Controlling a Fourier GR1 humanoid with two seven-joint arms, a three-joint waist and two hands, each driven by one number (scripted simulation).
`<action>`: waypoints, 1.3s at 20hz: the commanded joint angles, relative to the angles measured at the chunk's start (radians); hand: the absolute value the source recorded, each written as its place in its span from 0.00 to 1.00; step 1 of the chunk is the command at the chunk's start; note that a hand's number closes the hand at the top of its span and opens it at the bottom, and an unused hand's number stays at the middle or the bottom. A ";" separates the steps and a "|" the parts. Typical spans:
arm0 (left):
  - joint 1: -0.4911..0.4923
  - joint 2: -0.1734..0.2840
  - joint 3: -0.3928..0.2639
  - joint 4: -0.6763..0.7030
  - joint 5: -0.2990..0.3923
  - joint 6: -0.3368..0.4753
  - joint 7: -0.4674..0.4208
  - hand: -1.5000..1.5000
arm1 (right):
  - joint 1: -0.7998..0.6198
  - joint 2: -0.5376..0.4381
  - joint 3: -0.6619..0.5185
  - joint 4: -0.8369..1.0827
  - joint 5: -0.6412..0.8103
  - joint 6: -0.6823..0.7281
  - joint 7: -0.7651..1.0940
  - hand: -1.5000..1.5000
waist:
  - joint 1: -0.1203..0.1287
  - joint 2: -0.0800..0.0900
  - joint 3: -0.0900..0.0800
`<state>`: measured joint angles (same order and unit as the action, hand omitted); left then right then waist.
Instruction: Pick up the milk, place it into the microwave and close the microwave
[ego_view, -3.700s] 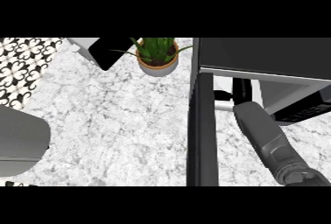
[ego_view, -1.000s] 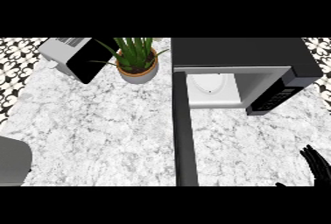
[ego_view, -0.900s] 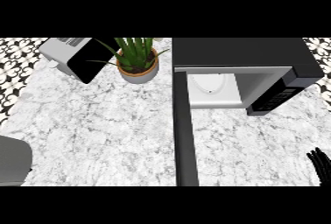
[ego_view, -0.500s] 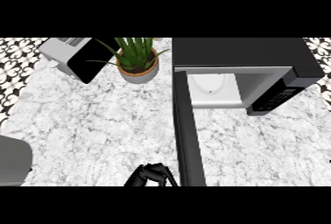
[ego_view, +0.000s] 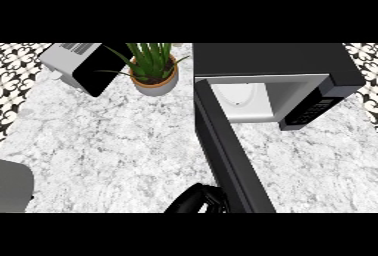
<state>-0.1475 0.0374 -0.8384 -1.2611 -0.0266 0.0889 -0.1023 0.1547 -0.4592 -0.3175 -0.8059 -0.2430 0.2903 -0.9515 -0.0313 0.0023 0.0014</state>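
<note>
The black microwave (ego_view: 273, 62) stands at the back right with its cavity showing. No milk carton shows inside that cavity, only its white floor and round plate. The microwave door (ego_view: 225, 150) is open and runs as a long black bar from the cavity's left corner down toward the lower edge, slanting right. My left hand (ego_view: 193, 201) shows at the bottom centre, just left of the door's near end and against its outer face, fingers relaxed and holding nothing. My right hand is out of view.
A potted plant (ego_view: 153, 75) and a toaster (ego_view: 80, 67) stand at the back left of the marble counter (ego_view: 111, 145). A grey rounded object (ego_view: 11, 187) lies at the lower left edge.
The right hand left the lower right edge. The left hand came in at the bottom and moved right against the door, whose near end has swung right.
</note>
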 joint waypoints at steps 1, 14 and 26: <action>-0.081 -0.036 -0.105 0.134 0.012 0.006 -0.035 1.00 | -0.019 -0.047 -0.003 0.028 -0.025 0.172 -0.098 0.00 | -0.003 0.003 0.000; -0.276 -0.036 -0.277 0.152 0.271 0.275 -0.120 0.00 | -0.008 -0.027 0.094 -0.188 -0.057 0.150 -0.041 0.00 | -0.091 0.011 -0.006; -0.475 -0.036 -0.241 0.176 0.441 0.412 -0.087 1.00 | -0.043 -0.064 0.154 -0.323 -0.115 0.155 0.082 0.00 | -0.184 0.028 -0.006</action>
<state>-0.5560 0.0214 -1.0953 -1.0779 0.3635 0.4730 -0.1912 0.1192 -0.5137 -0.1820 -1.1058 -0.3475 0.3599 -0.8384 -0.1827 0.0253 -0.0037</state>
